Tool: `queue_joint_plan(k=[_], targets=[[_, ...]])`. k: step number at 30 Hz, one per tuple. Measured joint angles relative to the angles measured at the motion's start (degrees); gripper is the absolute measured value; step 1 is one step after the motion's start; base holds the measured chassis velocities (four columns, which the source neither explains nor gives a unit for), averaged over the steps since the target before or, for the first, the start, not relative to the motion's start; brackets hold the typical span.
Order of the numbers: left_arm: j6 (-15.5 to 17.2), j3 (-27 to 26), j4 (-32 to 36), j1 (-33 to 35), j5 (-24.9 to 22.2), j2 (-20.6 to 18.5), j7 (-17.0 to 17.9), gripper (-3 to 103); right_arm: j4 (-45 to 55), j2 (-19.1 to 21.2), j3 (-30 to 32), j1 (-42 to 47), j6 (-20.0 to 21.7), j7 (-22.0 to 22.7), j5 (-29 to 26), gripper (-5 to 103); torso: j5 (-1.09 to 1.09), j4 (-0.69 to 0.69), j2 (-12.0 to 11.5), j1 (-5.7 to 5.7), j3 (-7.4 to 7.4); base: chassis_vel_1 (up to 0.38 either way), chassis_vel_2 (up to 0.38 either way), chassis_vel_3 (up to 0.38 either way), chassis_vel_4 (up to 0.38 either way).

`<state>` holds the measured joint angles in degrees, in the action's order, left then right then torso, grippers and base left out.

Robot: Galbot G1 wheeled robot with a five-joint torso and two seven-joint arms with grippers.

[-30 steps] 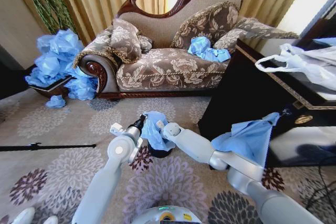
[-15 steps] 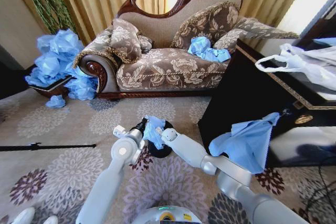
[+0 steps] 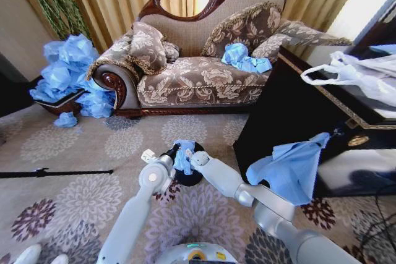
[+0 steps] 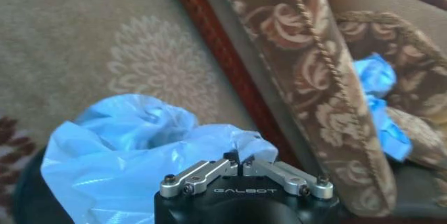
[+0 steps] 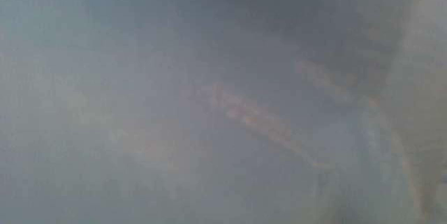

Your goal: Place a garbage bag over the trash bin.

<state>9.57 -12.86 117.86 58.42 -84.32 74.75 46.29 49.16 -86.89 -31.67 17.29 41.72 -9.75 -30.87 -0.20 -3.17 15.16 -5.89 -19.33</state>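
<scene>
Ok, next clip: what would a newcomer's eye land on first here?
Both grippers meet low on the patterned carpet: the left gripper is shut on the garbage bag, bunched over the trash bin, with the right gripper against it. Behind stands an ornate sofa, with a heap of blue bags at its left end.

The bag at the left gripper is thin, shiny, crinkled plastic; the gripper's fingers are bare metal; the bin below is smooth black.

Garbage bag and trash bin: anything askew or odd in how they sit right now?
Yes. The garbage bag sits bunched in a wad on the trash bin, not spread over its rim. The left gripper is shut on it; the right gripper is alongside.
</scene>
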Motion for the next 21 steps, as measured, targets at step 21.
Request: queue_joint_plan(k=[21], targets=[[0.74,-0.14,14.53,5.45,-0.2,-4.17,-8.67,0,19.85,8.91,-1.29,-0.34,0.15,14.18,-11.36,0,-0.02,-0.01,0.01,0.0,0.01,0.0,0.0,0.0,0.0]])
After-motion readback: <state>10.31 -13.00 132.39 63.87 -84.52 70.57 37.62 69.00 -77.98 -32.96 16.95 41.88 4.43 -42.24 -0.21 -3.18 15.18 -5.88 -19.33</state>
